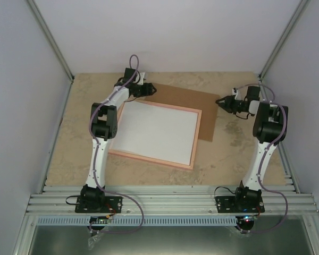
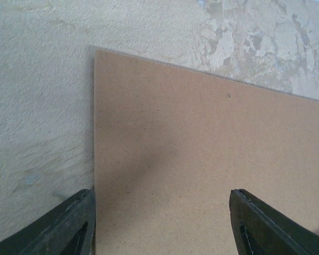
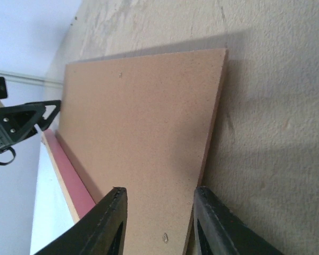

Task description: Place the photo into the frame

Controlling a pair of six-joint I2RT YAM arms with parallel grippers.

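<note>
The pink frame lies flat in the middle of the table, and its red-pink edge shows in the right wrist view. A plain white sheet, the photo with its print side hidden, fills the frame. A brown board lies under the frame's far right part. My left gripper is open over the board's far left corner, with the board's left edge between its fingers. My right gripper is open at the board's right edge, its fingers either side of that edge.
The table is mottled beige stone. Grey walls and metal posts close in the back and both sides. An aluminium rail runs along the near edge by the arm bases.
</note>
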